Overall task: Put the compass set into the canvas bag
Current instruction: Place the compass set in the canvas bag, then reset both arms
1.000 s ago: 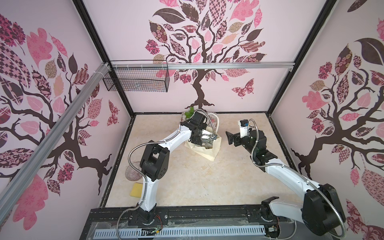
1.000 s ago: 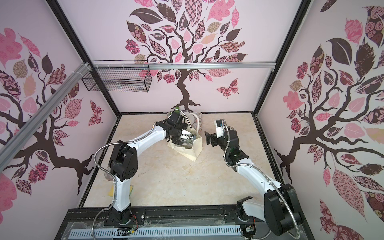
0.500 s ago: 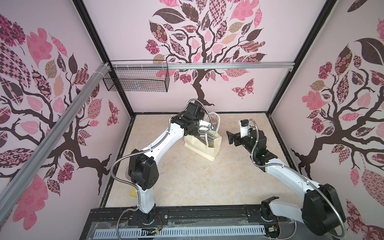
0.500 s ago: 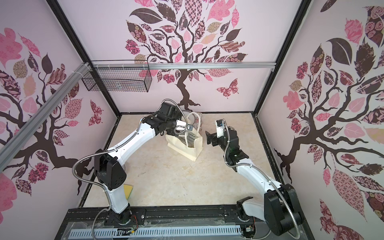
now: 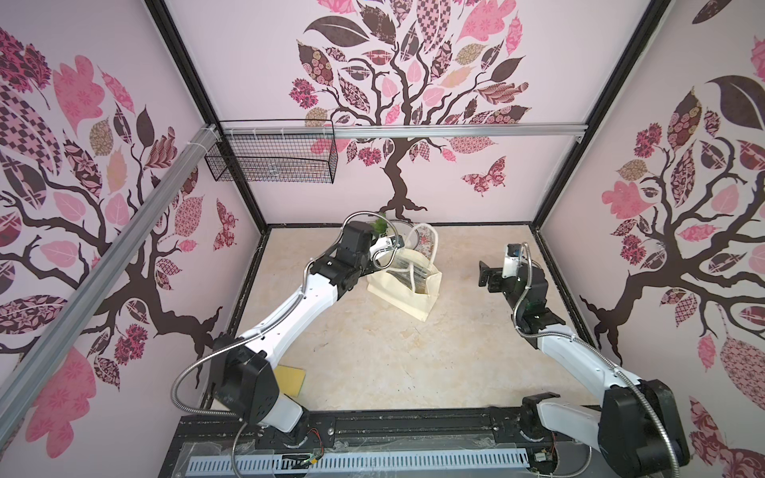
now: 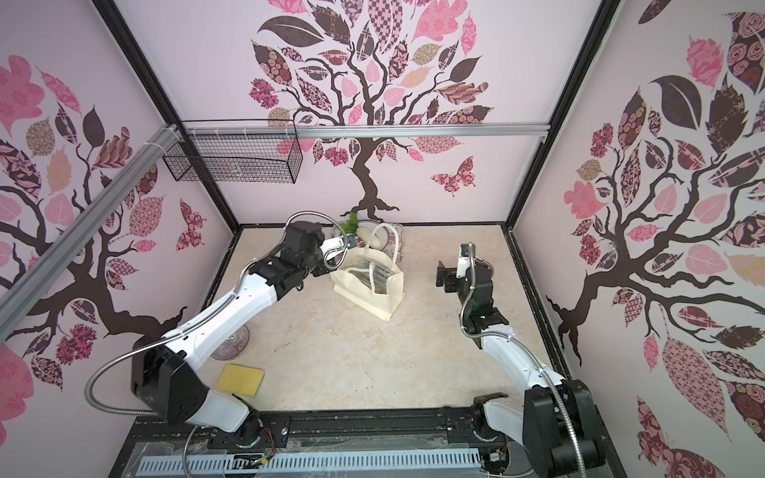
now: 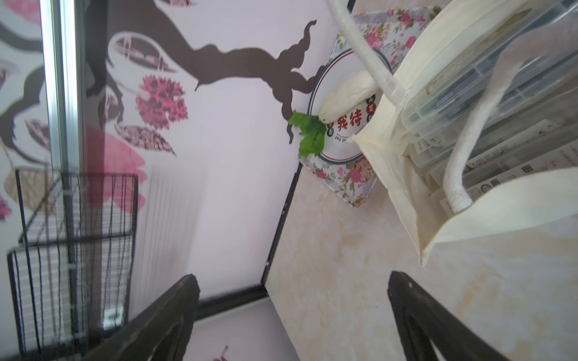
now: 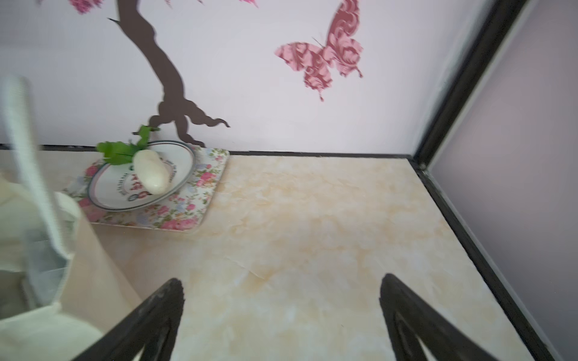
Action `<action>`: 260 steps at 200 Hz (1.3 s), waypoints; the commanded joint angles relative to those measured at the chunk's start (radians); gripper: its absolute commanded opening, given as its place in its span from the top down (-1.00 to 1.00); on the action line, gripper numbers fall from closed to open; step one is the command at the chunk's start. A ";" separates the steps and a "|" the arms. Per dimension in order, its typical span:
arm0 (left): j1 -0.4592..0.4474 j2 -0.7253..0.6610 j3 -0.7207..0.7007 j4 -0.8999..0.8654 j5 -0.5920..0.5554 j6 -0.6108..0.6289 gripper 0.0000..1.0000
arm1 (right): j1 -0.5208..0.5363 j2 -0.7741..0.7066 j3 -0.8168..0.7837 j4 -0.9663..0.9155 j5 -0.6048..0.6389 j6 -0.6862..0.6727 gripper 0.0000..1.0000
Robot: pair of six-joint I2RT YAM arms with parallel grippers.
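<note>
Table (image 5: 372, 351): marbled beige, walled on three sides, with a black frame strip along each edge. The centre and the near half right of the sponge are bare in both top views. The strip between the bag and the right wall is also open apart from the right arm.

Bag (image 5: 397, 291): stands upright toward the back, centre-left, mouth open upward. Its back edge overlaps the tray in the top views; touching or not, can't tell. One handle (image 5: 423, 244) loops up. The other (image 7: 469, 131) droops into the mouth across the contents.

Basket (image 5: 273, 163): black wire, hung off the rail in the back-left corner, well above the table.

Tray (image 8: 200, 200): floral, flat against the back wall edge just behind the bag. The plate (image 8: 112, 195) sits on it, with a white radish (image 8: 153, 175) lying in the plate, green leaves toward the wall.

Sponge (image 6: 241, 378): yellow, flat near the front-left edge, by the left arm's base. A pinkish round dish (image 6: 234, 345) lies beside it, half under the arm.

Compass set (image 7: 453, 87): a flat clear case inside the bag, stacked with other clear flat packs. The edges show at the mouth, none sticking out past the rim.

Left gripper (image 7: 292, 276): jaws spread wide with nothing between them. It is just off the bag's left side and not touching it, with bare table and the back-left corner under it.

Right gripper (image 8: 280, 278): jaws wide and empty, raised to the right of the bag and apart from it, with open table below.
</note>
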 commanded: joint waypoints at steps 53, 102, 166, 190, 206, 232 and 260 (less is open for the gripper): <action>0.068 -0.211 -0.646 0.663 -0.150 -0.493 -0.95 | -0.039 0.312 -0.164 0.480 0.102 0.064 -1.00; 0.302 -0.065 -0.792 0.978 0.126 -0.631 -0.95 | -0.041 0.361 -0.227 0.620 0.090 0.061 -1.00; 0.322 -0.011 -0.709 0.933 0.184 -0.652 -0.95 | -0.040 0.405 -0.278 0.765 0.075 0.050 -1.00; 0.333 -0.022 -0.721 0.949 0.186 -0.671 -0.95 | -0.039 0.407 -0.280 0.768 0.074 0.050 -1.00; 0.334 -0.032 -0.713 0.895 0.185 -0.687 -0.95 | -0.041 0.407 -0.280 0.769 0.075 0.050 -1.00; 0.350 -0.015 -0.761 0.942 0.070 -0.777 -0.95 | -0.040 0.406 -0.281 0.771 0.075 0.050 -1.00; 0.378 0.050 -0.851 1.144 0.052 -0.811 -0.95 | -0.039 0.407 -0.281 0.768 0.075 0.048 -1.00</action>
